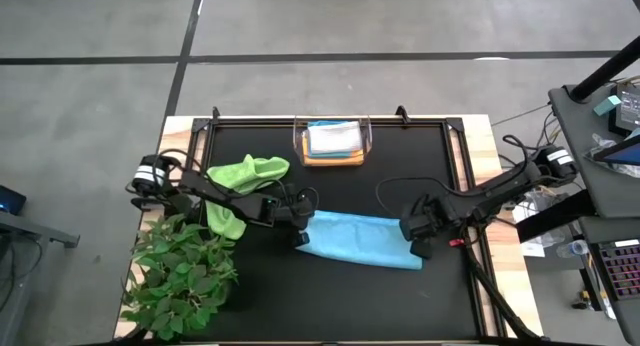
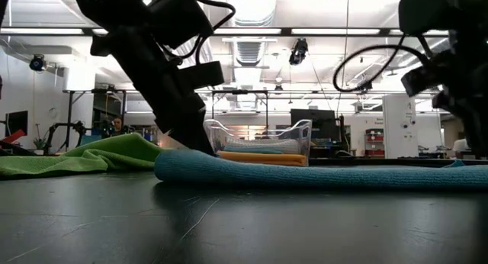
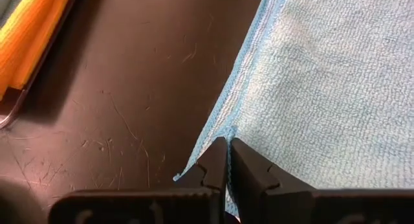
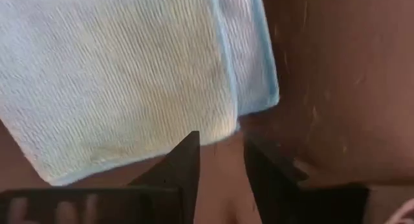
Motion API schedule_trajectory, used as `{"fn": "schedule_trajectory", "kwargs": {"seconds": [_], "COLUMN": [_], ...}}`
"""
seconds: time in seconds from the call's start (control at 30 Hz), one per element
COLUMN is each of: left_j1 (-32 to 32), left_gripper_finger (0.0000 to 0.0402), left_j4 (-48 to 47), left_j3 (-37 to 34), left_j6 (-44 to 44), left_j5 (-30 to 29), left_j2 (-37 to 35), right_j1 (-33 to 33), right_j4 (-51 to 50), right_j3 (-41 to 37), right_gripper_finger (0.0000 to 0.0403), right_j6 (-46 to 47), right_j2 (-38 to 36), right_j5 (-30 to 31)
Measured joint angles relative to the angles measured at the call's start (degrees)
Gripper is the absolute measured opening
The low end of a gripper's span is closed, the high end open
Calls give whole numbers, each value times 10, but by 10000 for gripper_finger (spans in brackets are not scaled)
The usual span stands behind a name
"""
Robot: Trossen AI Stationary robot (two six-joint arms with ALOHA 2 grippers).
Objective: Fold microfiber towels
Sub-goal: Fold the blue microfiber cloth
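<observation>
A light blue microfiber towel [image 1: 360,239] lies as a long strip on the black table, one layer over another at its right end [image 4: 249,68]. My left gripper [image 1: 300,234] is shut on its left end. My right gripper [image 4: 223,153] points down at the towel's right end, its fingers open on either side of the near edge; I cannot tell whether they touch it. A lime green towel [image 1: 245,176] lies crumpled beside the left arm. Folded towels, the top one white and the bottom one orange, lie in a clear bin [image 1: 333,141]. My left gripper pinches the light blue towel's hemmed left edge [image 3: 228,128] between its two fingertips. The fingers slant down from the table's left side. One layer or several, I cannot tell. The towel lies flat on the table, and its edge is drawn into a small peak at the fingertips.
A leafy green plant [image 1: 185,271] stands at the table's near left corner, close to the left arm. The clear bin sits at the middle of the far edge. Bare black table lies in front of the blue towel.
</observation>
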Motion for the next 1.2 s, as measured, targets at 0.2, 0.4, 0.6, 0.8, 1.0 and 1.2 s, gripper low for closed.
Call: {"fn": "schedule_trajectory", "kwargs": {"seconds": [0.2, 0.4, 0.6, 0.8, 1.0, 1.2], "left_j1": [0, 0, 0, 0, 0, 0], "left_gripper_finger": [1, 1, 1, 1, 1, 1], "left_j4": [0, 0, 0, -2, -24, -44], "left_j3": [0, -1, -1, -1, -2, -3], "left_j6": [4, 4, 3, 3, 1, 0], "left_j5": [0, 0, 0, 0, 0, -25], "left_j2": [-2, -3, -3, -3, -3, -15], "right_j1": [0, 0, 0, 0, 0, 0], "right_j4": [44, 99, 99, 99, 90, 32], "right_j3": [-38, -64, -75, -75, -73, -47], "right_gripper_finger": [140, 142, 97, 32, 10, 9], "right_j6": [0, -15, -15, -43, -47, -17], "right_j2": [-14, -25, -25, -25, -26, -26], "right_j5": [-4, -4, -4, -4, -4, -3]}}
